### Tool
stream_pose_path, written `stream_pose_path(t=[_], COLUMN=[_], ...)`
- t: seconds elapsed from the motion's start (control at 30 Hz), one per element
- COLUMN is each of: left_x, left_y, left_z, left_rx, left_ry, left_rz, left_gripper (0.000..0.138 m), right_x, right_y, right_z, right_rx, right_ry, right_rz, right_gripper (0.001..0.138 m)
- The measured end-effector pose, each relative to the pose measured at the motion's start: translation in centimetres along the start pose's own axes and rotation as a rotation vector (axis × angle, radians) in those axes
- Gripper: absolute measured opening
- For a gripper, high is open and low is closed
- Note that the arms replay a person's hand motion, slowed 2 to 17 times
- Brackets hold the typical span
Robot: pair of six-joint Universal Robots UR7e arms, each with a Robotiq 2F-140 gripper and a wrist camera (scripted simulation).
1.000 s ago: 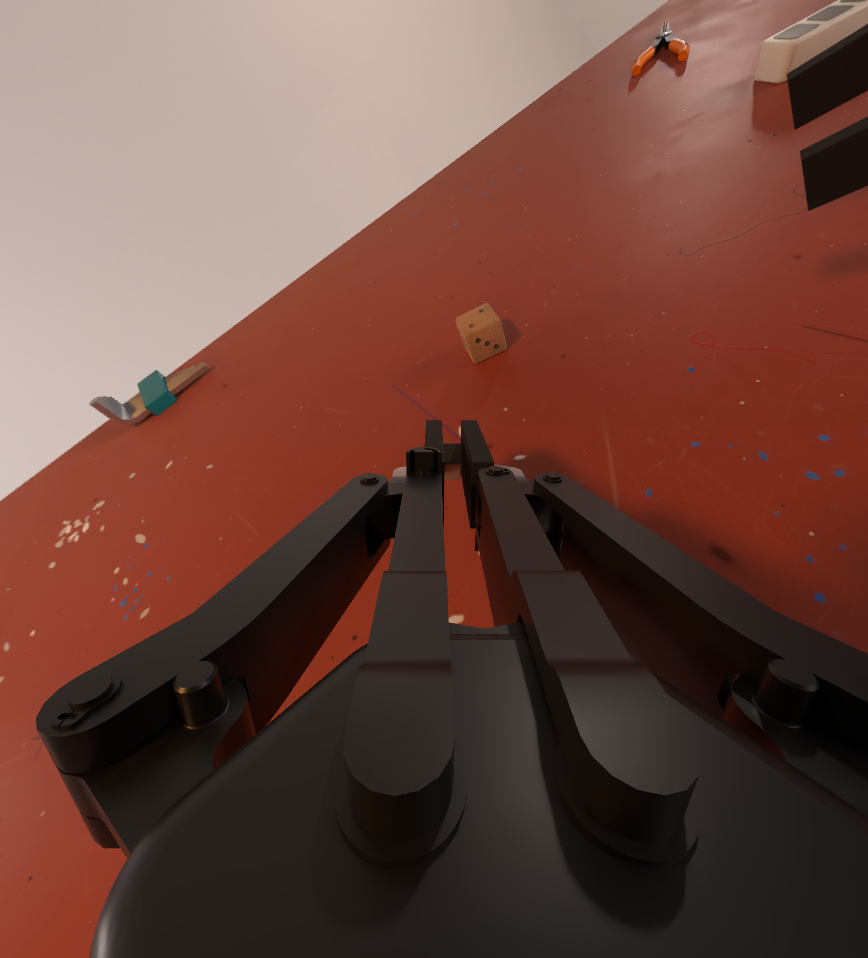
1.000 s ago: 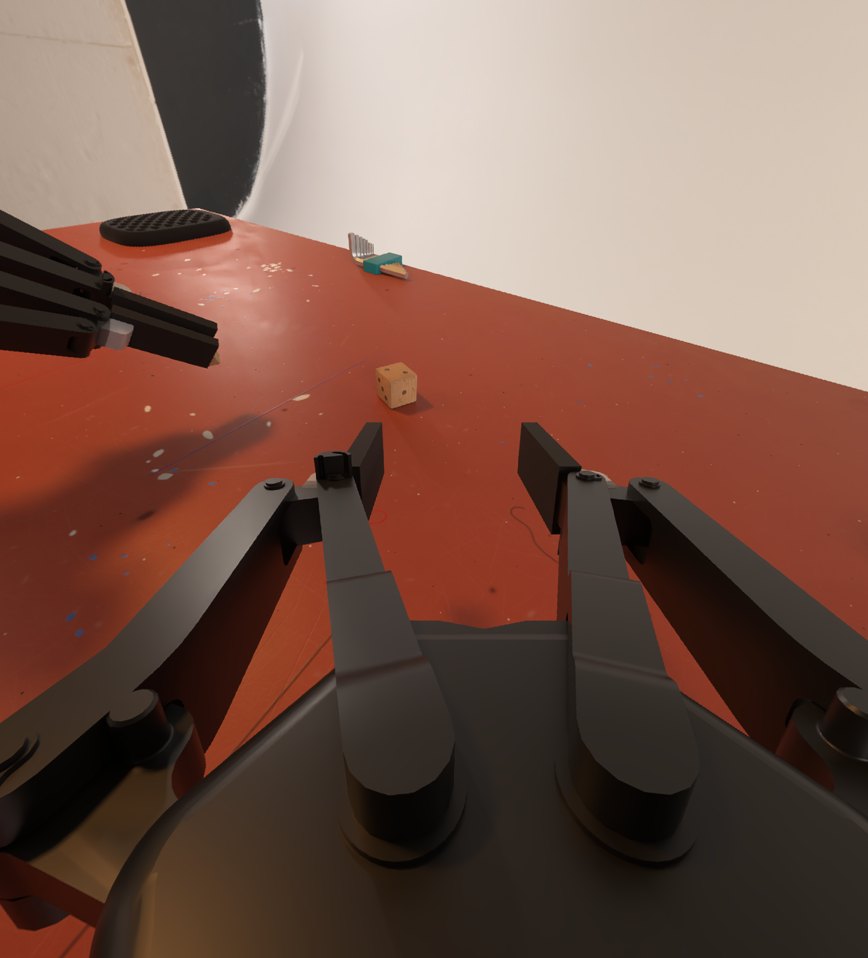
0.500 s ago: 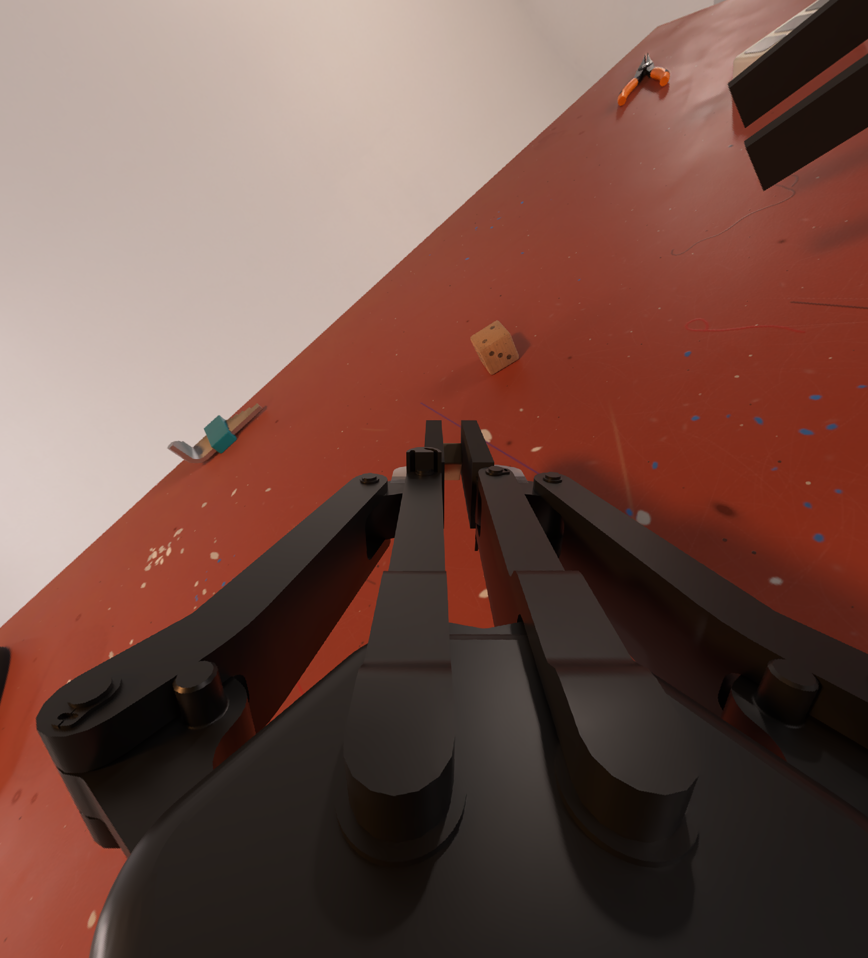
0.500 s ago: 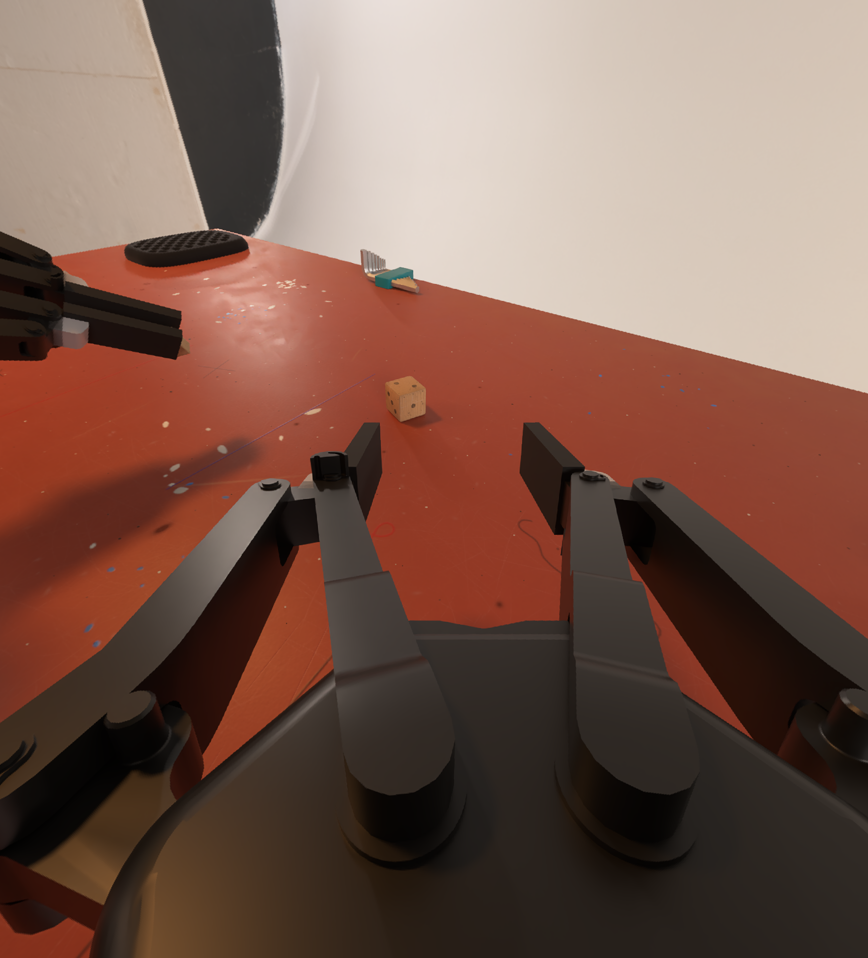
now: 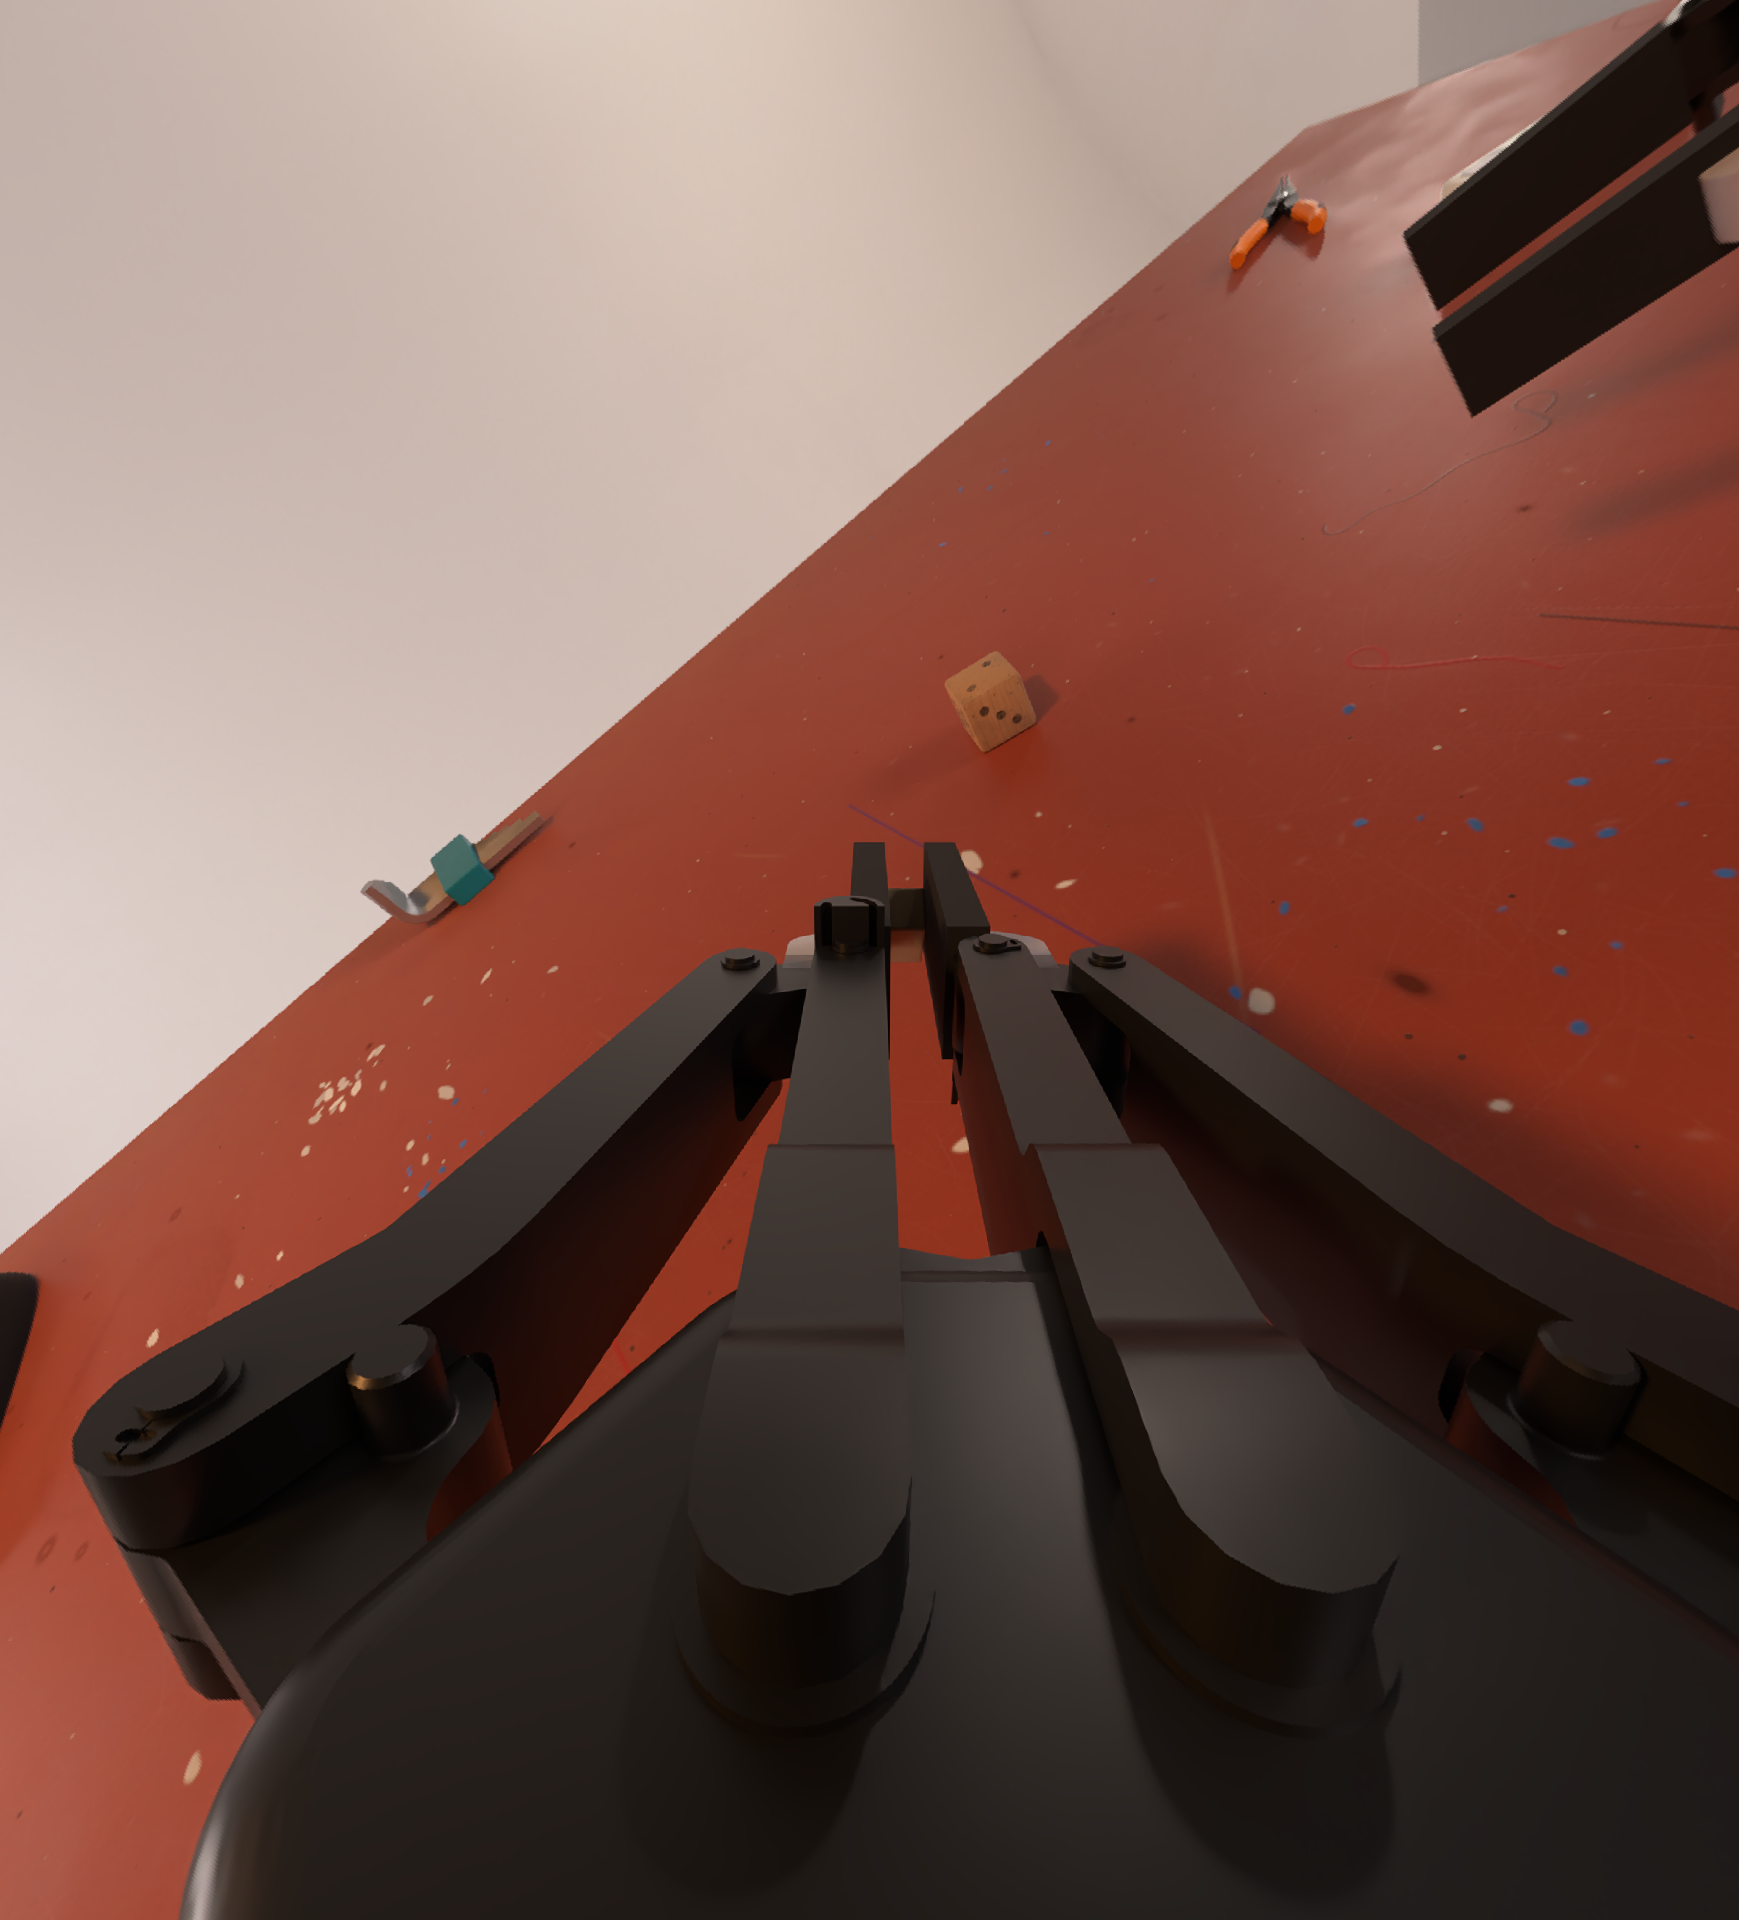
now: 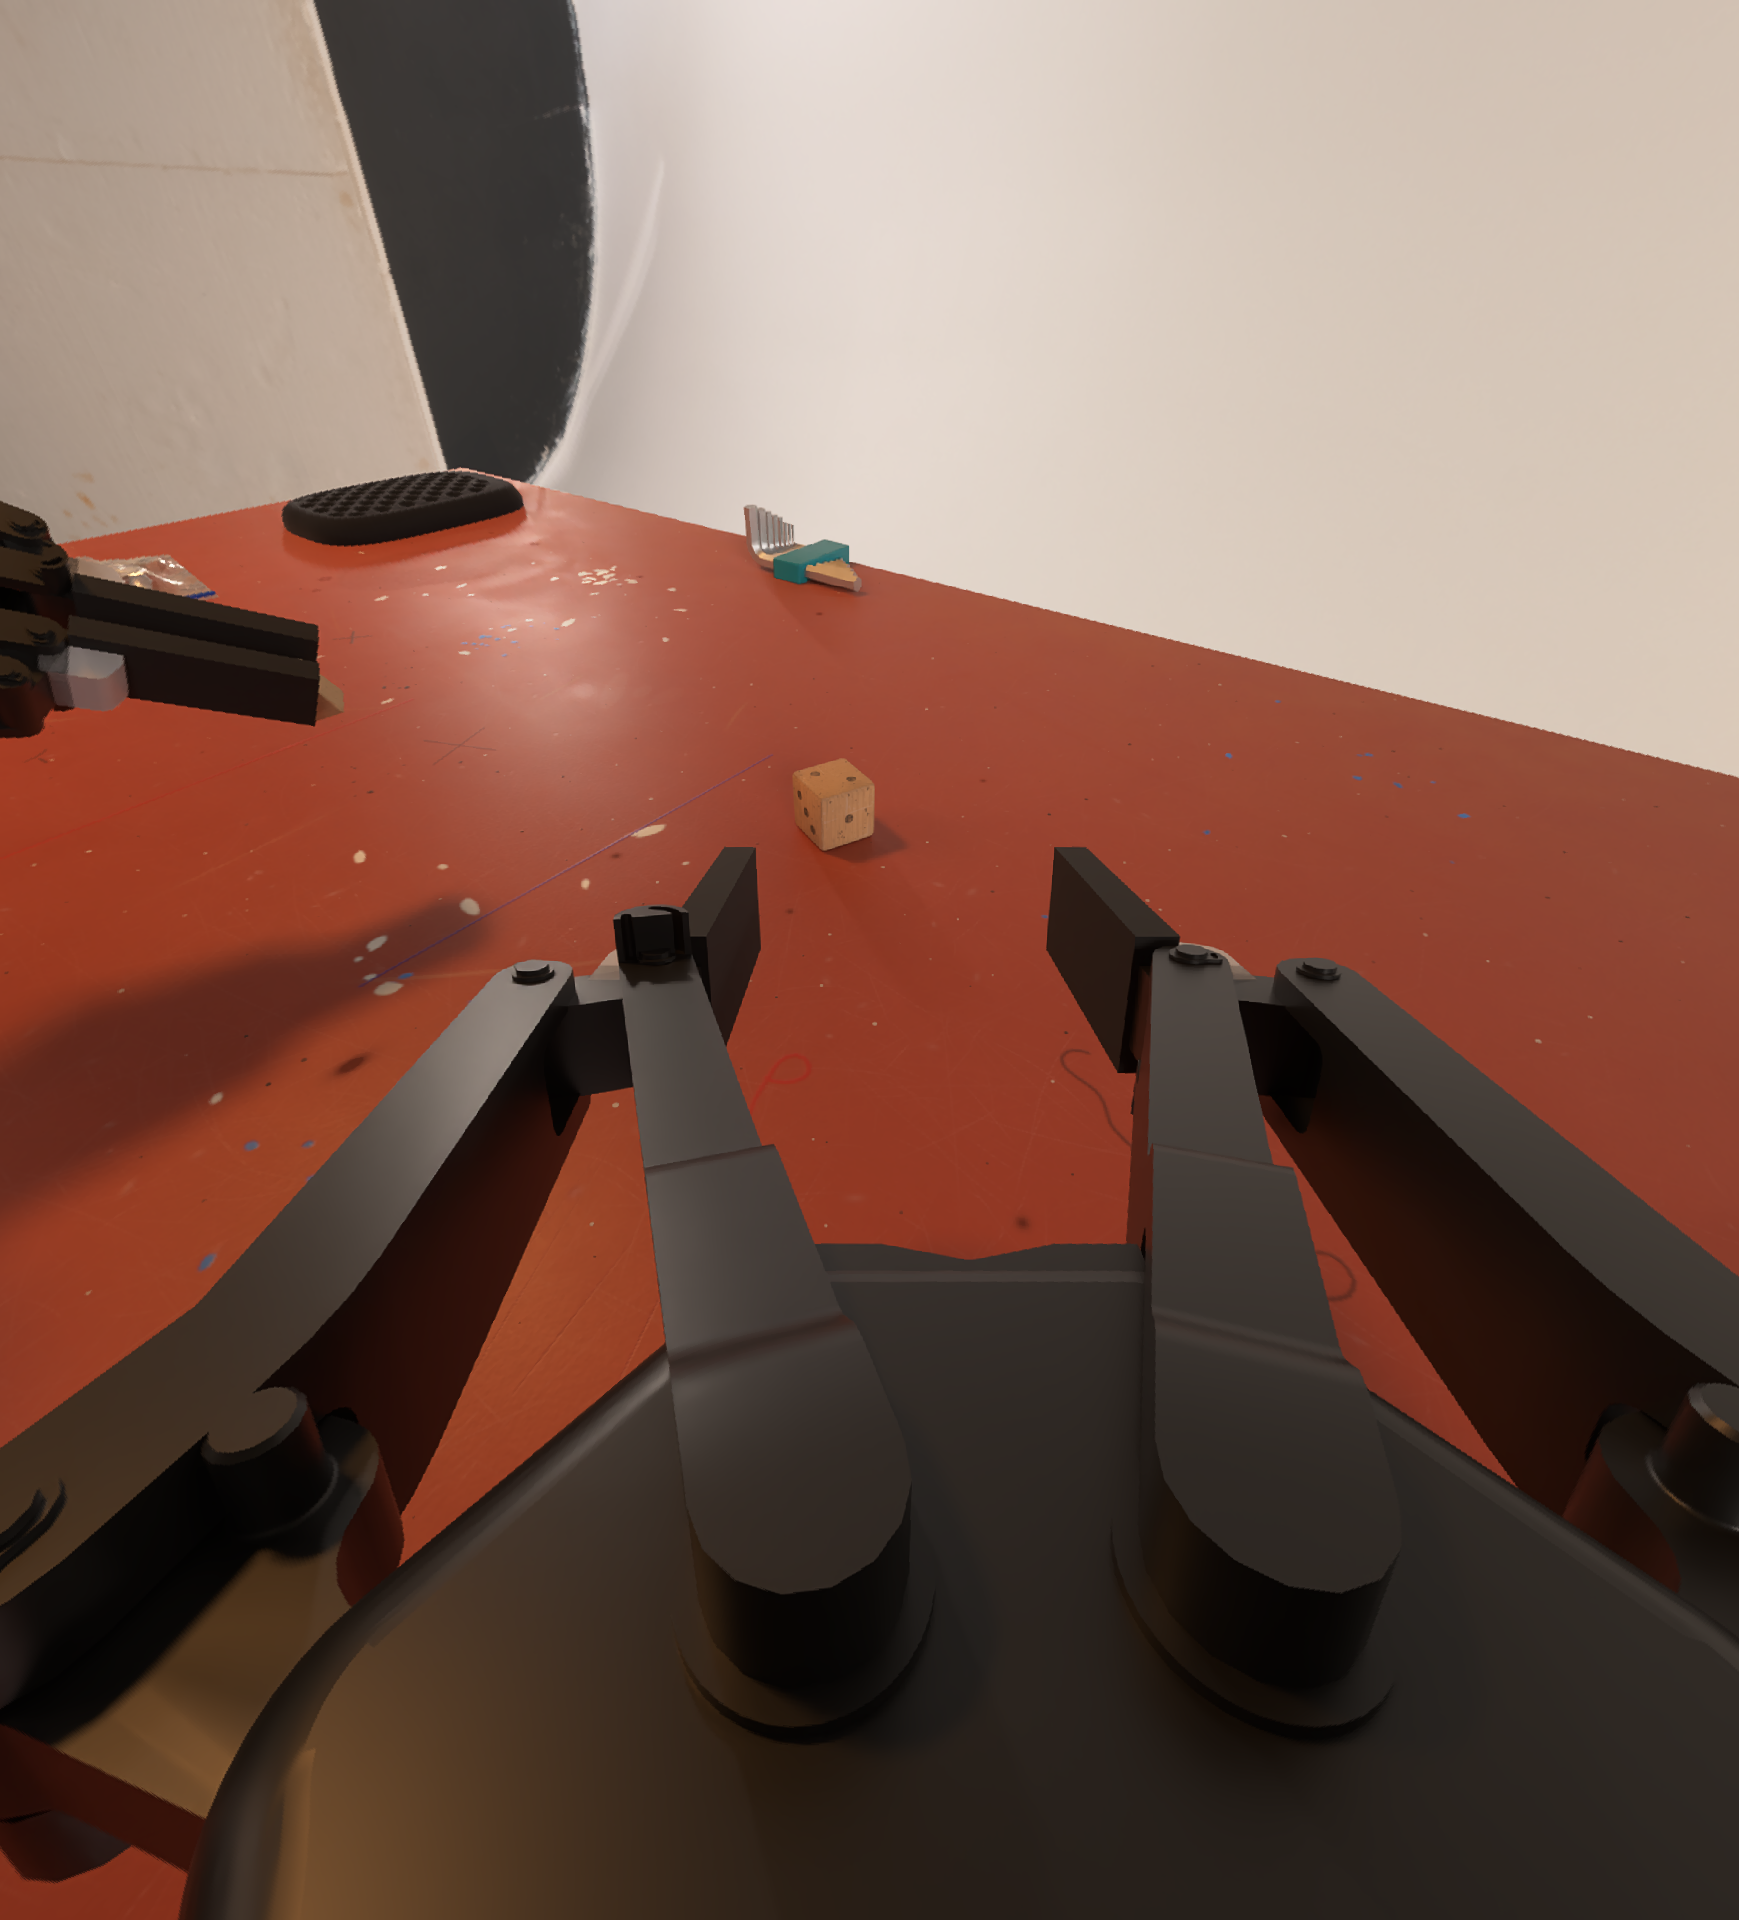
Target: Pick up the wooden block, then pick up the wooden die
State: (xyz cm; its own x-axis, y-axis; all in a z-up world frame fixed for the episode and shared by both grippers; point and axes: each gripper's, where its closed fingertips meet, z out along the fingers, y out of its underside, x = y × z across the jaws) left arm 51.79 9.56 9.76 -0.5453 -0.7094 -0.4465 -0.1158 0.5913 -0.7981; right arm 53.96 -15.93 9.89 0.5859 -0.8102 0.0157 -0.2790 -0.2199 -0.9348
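The wooden die [image 5: 990,700] lies on the red table [image 5: 1260,935], ahead of both grippers; it also shows in the right wrist view [image 6: 833,802]. My left gripper [image 5: 904,883] is shut on the small wooden block [image 5: 906,909], which shows only as a tan sliver between the fingers. In the right wrist view the block's tip [image 6: 328,698] sticks out of the left gripper [image 6: 221,665], held above the table. My right gripper [image 6: 901,914] is open and empty, still well short of the die, its jaws wide apart.
A hex key set in a teal holder [image 6: 805,551] lies near the far table edge. A black perforated pad [image 6: 403,504] and a clear bag [image 6: 143,571] sit at the far left corner. Orange pliers [image 5: 1275,223] lie far off. The right gripper's fingers [image 5: 1571,260] hang over the table.
My left gripper, holding the block, has drawn back and up from the table, so more of the table shows. The right gripper has stayed open and barely shifted.
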Motion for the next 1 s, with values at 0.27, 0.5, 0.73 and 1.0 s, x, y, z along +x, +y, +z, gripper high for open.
stream_pose_path(t=[0.27, 0.5, 0.73, 1.0], left_x=[0.4, 1.0, 1.3, 1.7], left_y=[0.4, 0.5, 0.4, 0.6], left_z=[-0.6, -0.8, -0.9, -0.9], left_rx=[0.015, 0.018, 0.036, 0.035], left_ry=[0.002, 0.017, 0.026, 0.048], left_rz=[-0.026, -0.043, -0.075, -0.12], left_gripper=[0.01, 0.01, 0.01, 0.01], right_x=[-0.2, -0.5, -0.8, -0.9], right_y=[0.1, 0.1, 0.0, 0.1], right_z=[0.2, 0.2, 0.3, 0.3], right_rx=[-0.007, -0.011, -0.014, -0.022], right_ry=[0.0, 0.004, 0.002, 0.01], right_rz=[0.001, -0.004, -0.009, -0.022], right_gripper=[0.075, 0.077, 0.077, 0.077])
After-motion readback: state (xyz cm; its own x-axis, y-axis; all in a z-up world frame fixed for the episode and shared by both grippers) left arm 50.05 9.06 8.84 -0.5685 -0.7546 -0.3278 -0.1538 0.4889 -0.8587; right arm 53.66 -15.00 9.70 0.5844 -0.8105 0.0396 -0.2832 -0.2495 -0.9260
